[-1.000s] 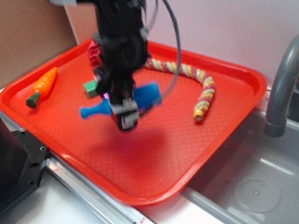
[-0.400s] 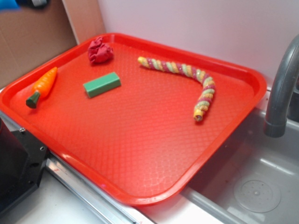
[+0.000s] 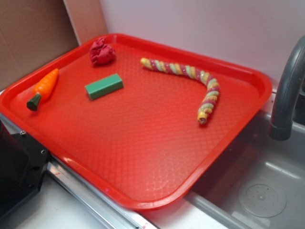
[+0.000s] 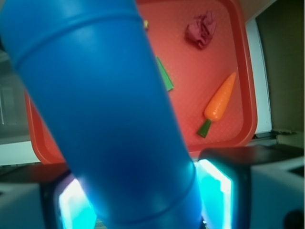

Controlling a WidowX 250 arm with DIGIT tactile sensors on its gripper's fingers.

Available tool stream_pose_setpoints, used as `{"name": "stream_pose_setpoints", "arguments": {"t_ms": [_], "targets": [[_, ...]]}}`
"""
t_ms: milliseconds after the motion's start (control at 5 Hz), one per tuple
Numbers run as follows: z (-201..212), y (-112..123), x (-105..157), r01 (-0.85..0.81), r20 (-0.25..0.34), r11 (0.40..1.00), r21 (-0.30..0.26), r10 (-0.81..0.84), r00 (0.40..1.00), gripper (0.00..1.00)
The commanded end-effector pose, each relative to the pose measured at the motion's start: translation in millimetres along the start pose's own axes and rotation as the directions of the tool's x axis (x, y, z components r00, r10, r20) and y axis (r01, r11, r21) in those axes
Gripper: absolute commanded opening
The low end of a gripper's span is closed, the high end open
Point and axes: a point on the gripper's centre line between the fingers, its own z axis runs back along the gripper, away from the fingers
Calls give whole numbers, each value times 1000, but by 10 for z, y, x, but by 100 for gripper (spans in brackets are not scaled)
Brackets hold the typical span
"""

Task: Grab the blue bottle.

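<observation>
My wrist view is almost filled by the blue bottle (image 4: 102, 119), its smooth body running from 11 o'clock down to 6 o'clock right against the lens. The end effector (image 4: 143, 202) is closed on it: one pale finger pad (image 4: 74, 205) presses its left flank and the other sits at its right, both glowing cyan. The bottle is lifted well clear of the red tray (image 4: 240, 95) below.

Past the bottle I see the toy carrot (image 4: 218, 104) at 3 o'clock, leaf end toward me, a sliver of the green block (image 4: 165, 75) just beside the bottle's edge, and the crumpled red cloth (image 4: 201, 29) at 1 o'clock.

In the exterior view neither arm nor bottle appears. The tray (image 3: 143, 143) carries the carrot (image 3: 44, 88) at 9 o'clock, the green block (image 3: 104, 86) near it, the red cloth (image 3: 101, 52) at 11 o'clock, and a twisted rope toy (image 3: 198, 83) toward 2 o'clock. A grey faucet (image 3: 286, 90) stands over the sink (image 3: 257, 186) at the right.
</observation>
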Motion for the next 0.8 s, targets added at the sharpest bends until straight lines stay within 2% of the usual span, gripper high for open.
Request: {"name": "stream_pose_setpoints", "arguments": {"t_ms": [0,200,400,600], "targets": [[-39,-62,-39,0,36,1000,5,0,999,0],[-81,-87,-17,32,63,999,34,-34,997,0],[-91,-88,-5,48,66,999,19,-50,997,21],[-115,-90,-1,46,55,998,31,-48,997,0]]}}
